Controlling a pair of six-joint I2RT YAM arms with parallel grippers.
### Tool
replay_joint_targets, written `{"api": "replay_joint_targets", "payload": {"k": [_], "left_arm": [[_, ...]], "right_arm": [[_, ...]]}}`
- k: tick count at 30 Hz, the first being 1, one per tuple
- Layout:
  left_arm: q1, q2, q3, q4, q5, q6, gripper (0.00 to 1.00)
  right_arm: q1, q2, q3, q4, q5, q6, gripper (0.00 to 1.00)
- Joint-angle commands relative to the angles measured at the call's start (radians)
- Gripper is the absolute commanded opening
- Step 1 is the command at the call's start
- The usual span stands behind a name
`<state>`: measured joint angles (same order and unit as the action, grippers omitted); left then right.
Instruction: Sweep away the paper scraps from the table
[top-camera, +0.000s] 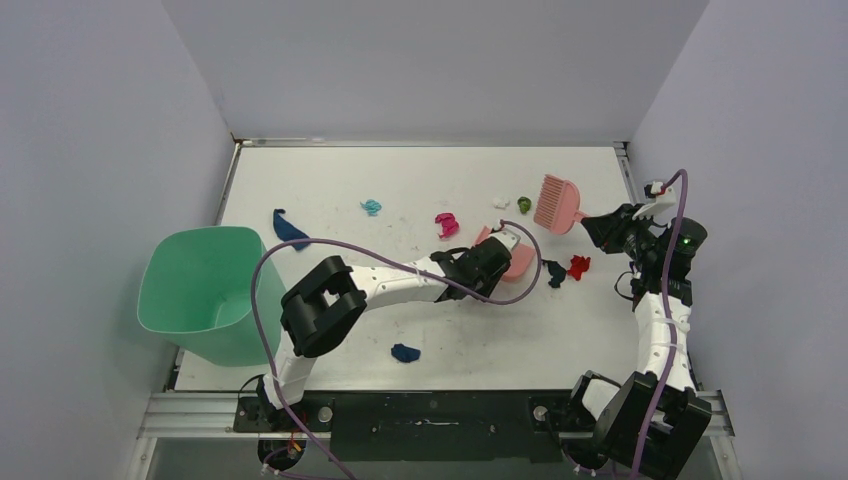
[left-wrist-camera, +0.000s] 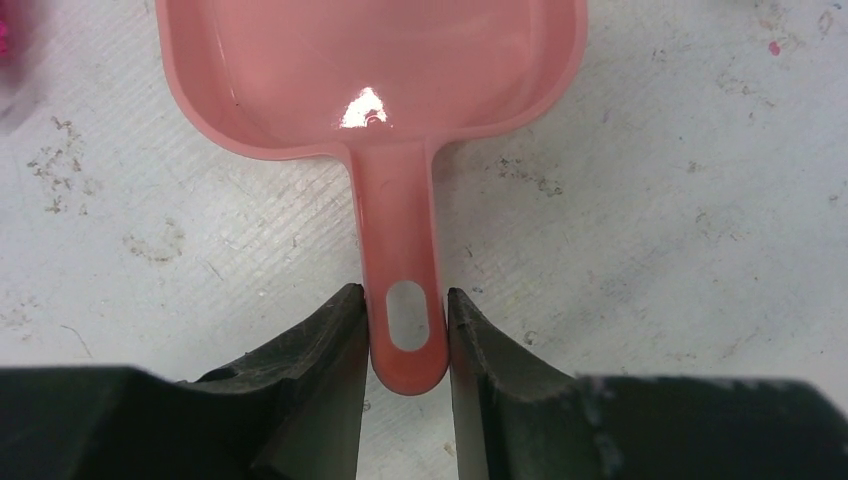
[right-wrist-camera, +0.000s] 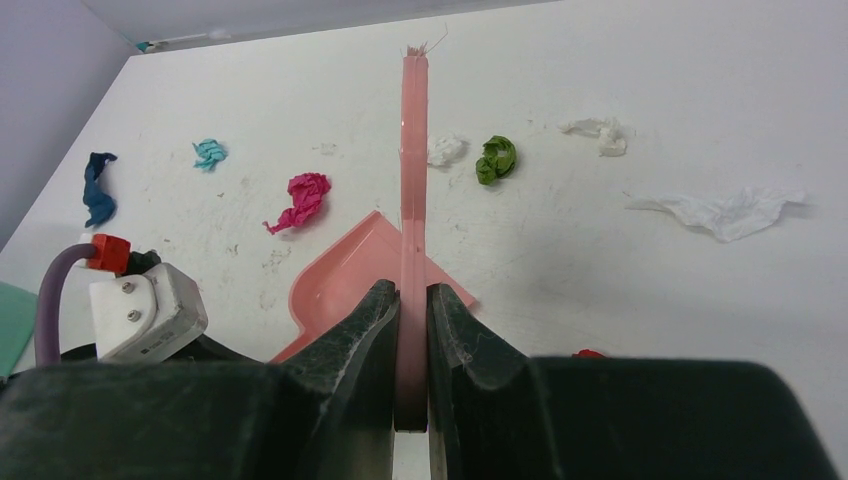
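My left gripper is shut on the handle of the pink dustpan, which lies flat on the white table; the left wrist view shows the handle between both fingers. My right gripper is shut on the pink hand brush, seen edge-on in the right wrist view. Paper scraps lie scattered: magenta, teal, dark blue, white, green, red, a dark one, and blue near the front.
A mint-green bin stands at the table's left edge. A flat white tissue and a small white wad lie at the far right in the right wrist view. Grey walls enclose the table on three sides.
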<state>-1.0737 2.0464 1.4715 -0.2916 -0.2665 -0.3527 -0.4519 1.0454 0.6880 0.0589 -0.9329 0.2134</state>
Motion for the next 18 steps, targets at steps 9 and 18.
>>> {"api": "replay_joint_targets", "payload": {"k": [9, 18], "left_arm": [[0.011, -0.141, 0.030, -0.137, -0.080, 0.094, 0.04], [0.054, -0.338, -0.127, -0.212, -0.032, 0.078, 0.00]], "right_arm": [[-0.006, -0.010, 0.006, 0.079, -0.041, -0.018, 0.05], [-0.007, -0.015, 0.002, 0.085, -0.049, -0.018, 0.05]]}}
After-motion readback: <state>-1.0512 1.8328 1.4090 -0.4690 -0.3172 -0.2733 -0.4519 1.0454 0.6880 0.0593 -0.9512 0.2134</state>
